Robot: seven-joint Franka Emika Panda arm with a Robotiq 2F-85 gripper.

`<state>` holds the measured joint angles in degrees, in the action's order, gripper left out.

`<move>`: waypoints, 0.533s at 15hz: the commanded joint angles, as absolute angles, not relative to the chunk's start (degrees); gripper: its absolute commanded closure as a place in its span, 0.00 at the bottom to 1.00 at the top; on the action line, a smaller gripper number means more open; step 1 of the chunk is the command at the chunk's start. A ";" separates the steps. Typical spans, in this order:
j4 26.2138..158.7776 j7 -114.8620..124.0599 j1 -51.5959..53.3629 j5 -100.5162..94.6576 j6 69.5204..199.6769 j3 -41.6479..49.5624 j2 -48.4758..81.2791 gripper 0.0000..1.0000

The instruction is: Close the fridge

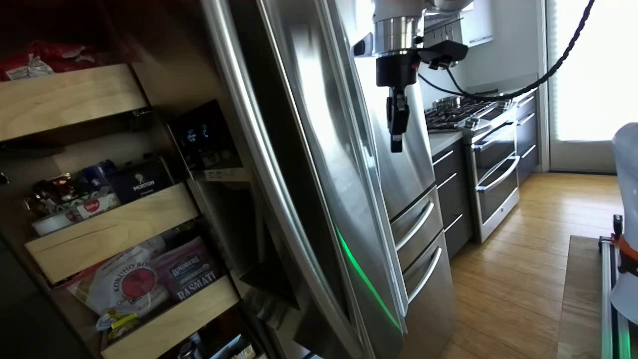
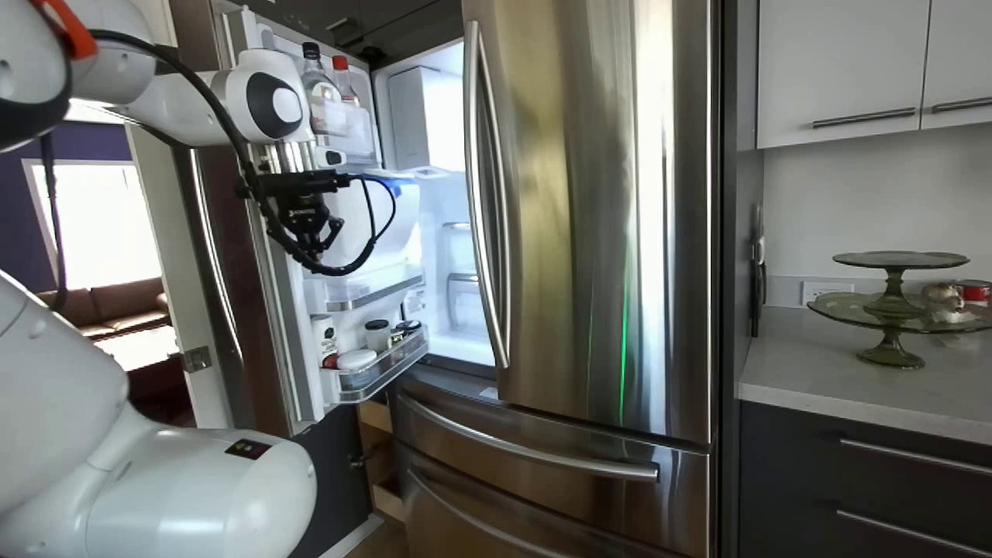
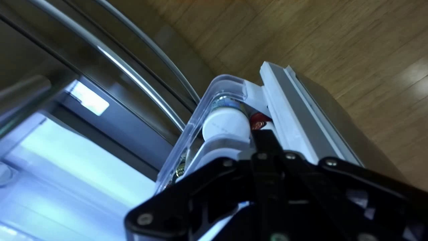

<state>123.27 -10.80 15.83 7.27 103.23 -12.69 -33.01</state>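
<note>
Gap at the fridge [image 2: 542,294]: room between open door [image 2: 310,391] and closed door [image 2: 597,201], bins intruding.
Gap leads to the lit interior [image 2: 442,201]. Gripper [image 1: 396,142] hangs above the door bins [image 2: 387,377]; a jar [image 2: 378,336] and a white-lidded tub [image 3: 226,125] block the way down. Cable [image 2: 337,270] loops close by. Handle [image 2: 473,170] of the closed door edges the gap; drawer handles [image 2: 558,463] bow out below.

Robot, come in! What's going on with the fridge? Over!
Claw shut, holding nothing. Fridge: one door open. In the way: maybe the claw, hanging at that door's inner side.
</note>
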 commanded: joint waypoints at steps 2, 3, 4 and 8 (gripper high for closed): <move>128.07 -2.93 14.56 4.36 94.44 -13.34 -45.20 1.00; 128.03 -2.30 14.60 4.28 93.31 -13.47 -46.51 1.00; 127.84 -1.82 14.76 4.67 93.22 -13.64 -47.48 1.00; 125.97 -1.99 14.98 5.45 94.46 -13.99 -47.65 0.99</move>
<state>126.16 -1.88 15.14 5.38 94.64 -13.93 -47.81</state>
